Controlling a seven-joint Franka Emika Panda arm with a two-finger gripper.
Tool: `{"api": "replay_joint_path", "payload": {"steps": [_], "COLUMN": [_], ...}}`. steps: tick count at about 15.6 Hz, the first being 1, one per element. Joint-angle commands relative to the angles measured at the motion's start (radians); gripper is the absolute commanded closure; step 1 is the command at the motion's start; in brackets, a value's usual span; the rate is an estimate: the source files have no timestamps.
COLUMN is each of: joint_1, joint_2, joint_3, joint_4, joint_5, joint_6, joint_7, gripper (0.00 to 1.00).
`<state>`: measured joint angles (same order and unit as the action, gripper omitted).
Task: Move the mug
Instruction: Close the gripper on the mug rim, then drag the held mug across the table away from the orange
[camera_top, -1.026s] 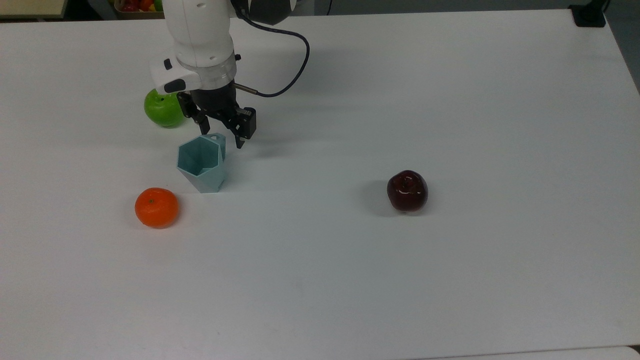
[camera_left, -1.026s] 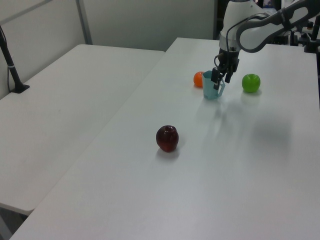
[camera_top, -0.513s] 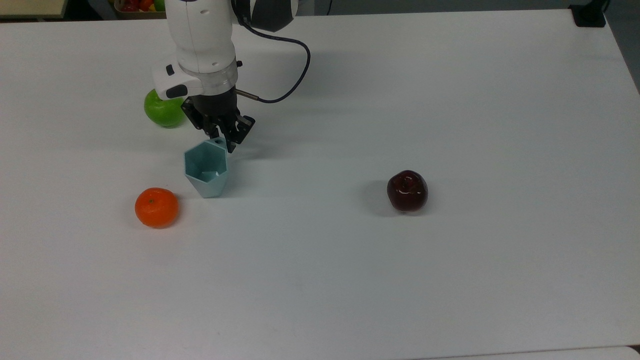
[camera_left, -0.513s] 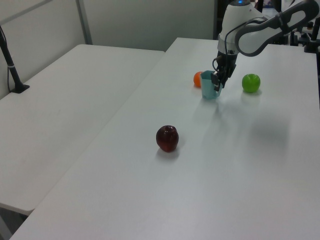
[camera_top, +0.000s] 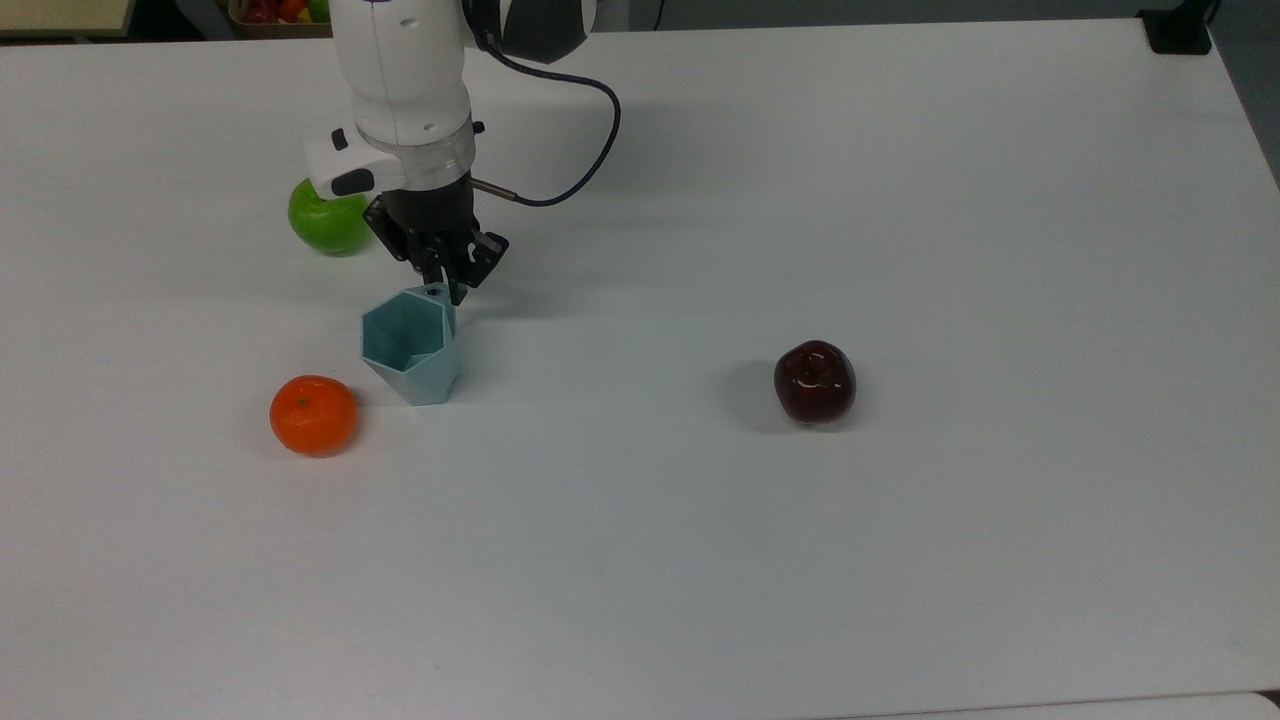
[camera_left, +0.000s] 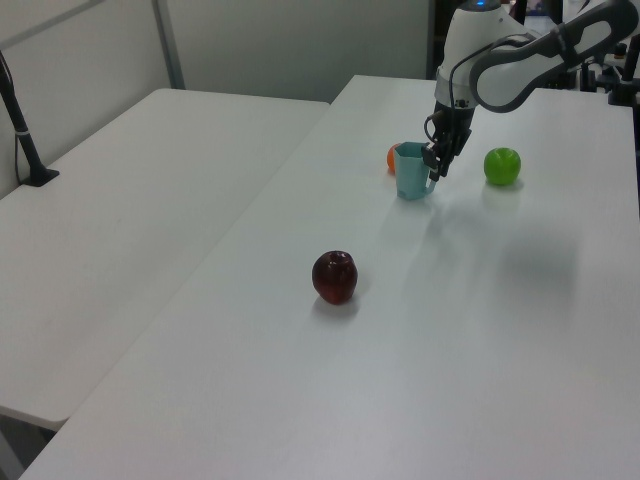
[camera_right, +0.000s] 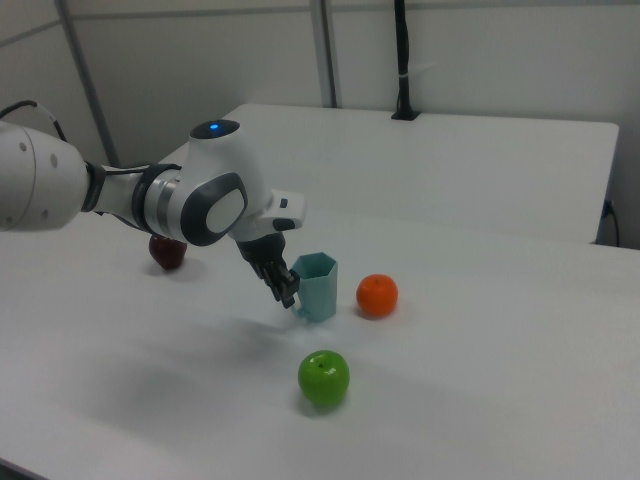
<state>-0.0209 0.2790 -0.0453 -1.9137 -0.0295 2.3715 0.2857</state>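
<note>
The pale blue-teal faceted mug (camera_top: 410, 345) stands on the white table (camera_top: 800, 560) between the orange and the green apple, its small loop handle turned toward the arm. My gripper (camera_top: 446, 284) reaches down from the white arm and is shut on that handle. From the left view the mug (camera_left: 409, 171) sits just left of the gripper (camera_left: 435, 168). In the right view the gripper (camera_right: 288, 290) grips the mug (camera_right: 319, 288) from the right view's left. Whether the mug's base touches the table I cannot tell.
An orange (camera_top: 313, 414) lies close to the mug on the top view's left. A green apple (camera_top: 325, 221) sits behind the arm, and a dark red apple (camera_top: 814, 381) lies far to the top view's right. A black cable (camera_top: 590, 150) loops off the wrist.
A second ago the fingers stood open around the handle; they have closed on it. The mug has since turned and shifted slightly toward the top view's bottom.
</note>
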Motion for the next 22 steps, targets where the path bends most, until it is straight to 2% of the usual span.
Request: {"api": "replay_joint_path", "payload": {"steps": [1, 8, 16, 22], "joint_1": [0.015, 0.006, -0.020, -0.011], "joint_2": [-0.015, -0.087, -0.139, -0.155], "joint_3": [-0.015, -0.016, -0.016, -0.016], "joint_4": [-0.010, -0.013, -0.011, -0.013], "joint_5": [-0.021, -0.023, -0.027, -0.030], "joint_6": [0.022, 0.005, -0.093, -0.133], "joint_7": [0.030, 0.018, 0.012, -0.074], "gripper": [0.84, 0.85, 0.85, 0.85]}}
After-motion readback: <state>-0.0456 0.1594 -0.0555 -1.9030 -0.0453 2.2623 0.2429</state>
